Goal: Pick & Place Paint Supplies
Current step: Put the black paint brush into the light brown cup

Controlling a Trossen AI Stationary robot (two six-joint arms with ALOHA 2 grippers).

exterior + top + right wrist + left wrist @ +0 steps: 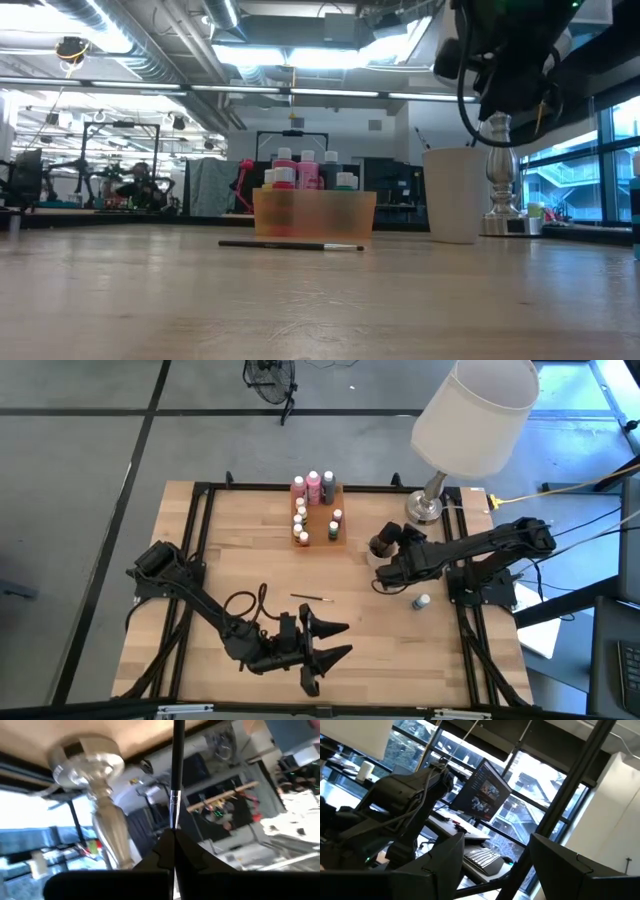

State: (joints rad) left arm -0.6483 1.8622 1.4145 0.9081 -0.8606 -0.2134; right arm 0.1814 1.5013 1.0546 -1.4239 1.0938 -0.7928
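Overhead, right end effector [383, 547] at right-centre, clamped on a paintbrush [176, 775] above the grey cup [380, 546]; left end effector [335, 640] at lower centre, fingers spread, empty; second paintbrush [311, 597] lies mid-tabletop [230, 550], paint bottles [314, 487] standing in orange tray [338, 536] at upper centre.

table [220, 540]: wood | on it: tray [322, 528], paintbrush [311, 597], cup [381, 547], lamp [425, 508], bottle [421, 602]

Pale wood table [230, 550], black frame. Translucent orange tray [314, 213] near far edge: pink, red, green, yellow-capped paint bottles [313, 486]. Dark-handled paintbrush [311, 597], pale tip. White lampshade [476, 413], chrome lamp base [426, 506]. Grey cup [452, 194].
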